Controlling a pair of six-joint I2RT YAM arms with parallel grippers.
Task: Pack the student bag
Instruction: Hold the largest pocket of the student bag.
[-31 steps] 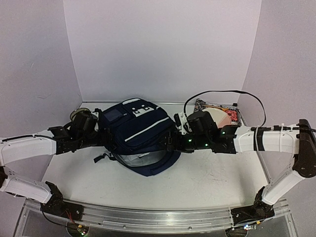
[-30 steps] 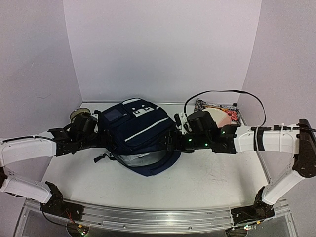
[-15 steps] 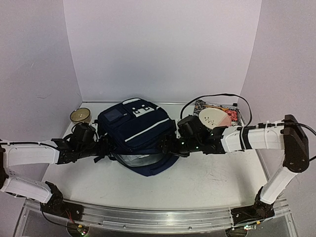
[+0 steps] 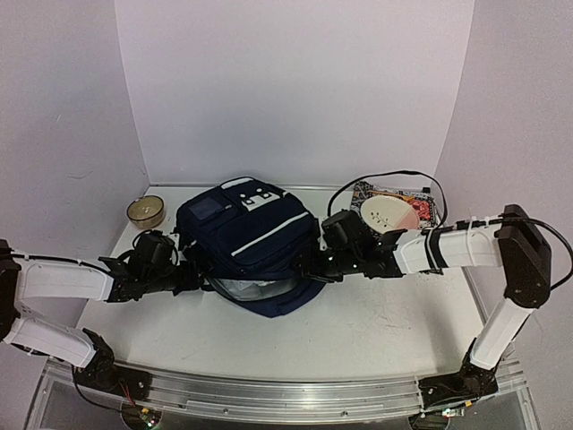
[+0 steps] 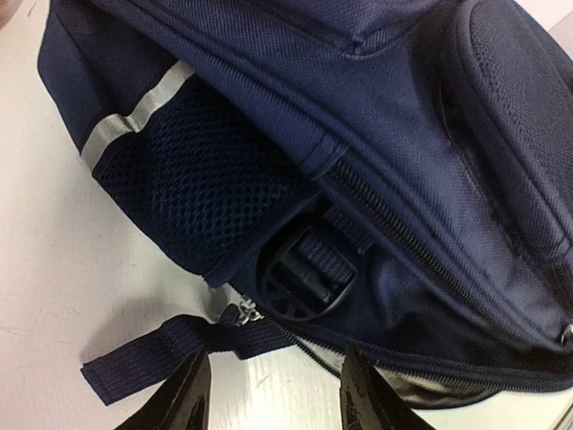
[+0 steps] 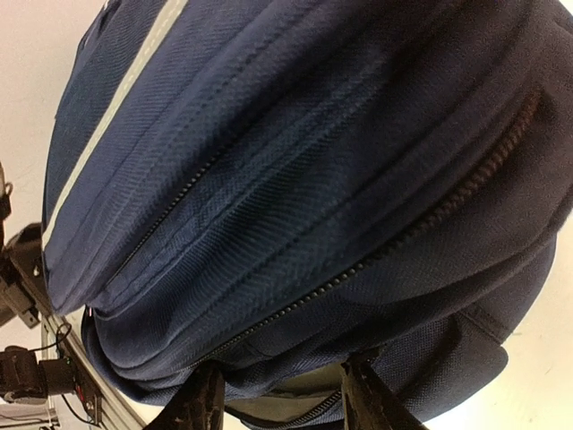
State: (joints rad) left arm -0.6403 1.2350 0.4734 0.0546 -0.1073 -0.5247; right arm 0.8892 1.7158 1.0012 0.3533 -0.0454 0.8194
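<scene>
The student bag point(image 4: 246, 235) lies flat in the middle of the table, navy with white stripes, and grey lining point(image 4: 255, 289) shows at its near edge. My left gripper point(image 4: 199, 279) is at its near left corner. In the left wrist view this gripper point(image 5: 273, 408) is open over bare table, just short of a zipper pull point(image 5: 243, 313), a loose strap point(image 5: 152, 358) and a black buckle point(image 5: 300, 273). My right gripper point(image 4: 303, 267) is at the bag's near right side. There the gripper point(image 6: 282, 403) stands open astride the zipped rim, with grey lining point(image 6: 304, 385) between its fingers.
A small round bowl point(image 4: 145, 210) stands at the back left. At the back right a patterned book point(image 4: 419, 208) lies under a white and pink dish point(image 4: 385, 213), with a black cable point(image 4: 385, 177) looping above. Walls close three sides.
Both arms have come nearer and lower along the bag's sides. The left gripper left the bowl's side for the bag's near left corner. The right jaws are still wide open around the bag's rim.
</scene>
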